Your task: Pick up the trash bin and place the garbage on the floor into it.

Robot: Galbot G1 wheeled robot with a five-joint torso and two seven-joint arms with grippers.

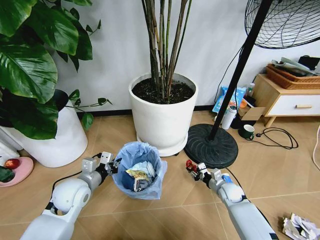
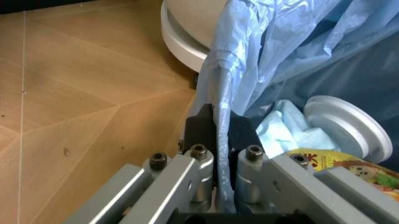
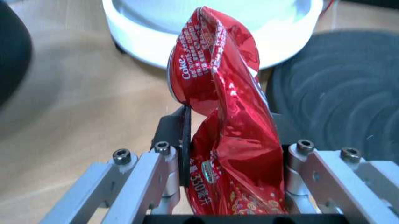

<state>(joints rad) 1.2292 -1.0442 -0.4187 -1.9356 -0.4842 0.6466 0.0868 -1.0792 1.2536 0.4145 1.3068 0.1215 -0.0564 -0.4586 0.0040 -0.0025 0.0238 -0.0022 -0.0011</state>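
The trash bin (image 1: 140,172), a small round bin lined with a light blue bag, stands on the herringbone floor (image 1: 175,210) in front of me. My left gripper (image 1: 114,165) is shut on its left rim, and the bag (image 2: 262,51) is pinched between the black fingers (image 2: 203,128). Inside lie a white lid (image 2: 346,126), a yellow wrapper (image 2: 349,165) and pale paper. To the right of the bin, low over the floor, my right gripper (image 1: 192,169) is shut on a crumpled red Coke can (image 3: 224,116). A wad of white paper garbage (image 1: 300,227) lies at the bottom right.
A big white plant pot (image 1: 162,117) stands just behind the bin. The fan's black round base (image 1: 210,145) is to the pot's right. Another white pot (image 1: 55,145) and a pink dish (image 1: 15,172) are at left. A cable (image 1: 280,137), mug (image 1: 247,131) and wooden cabinet (image 1: 290,97) are at right.
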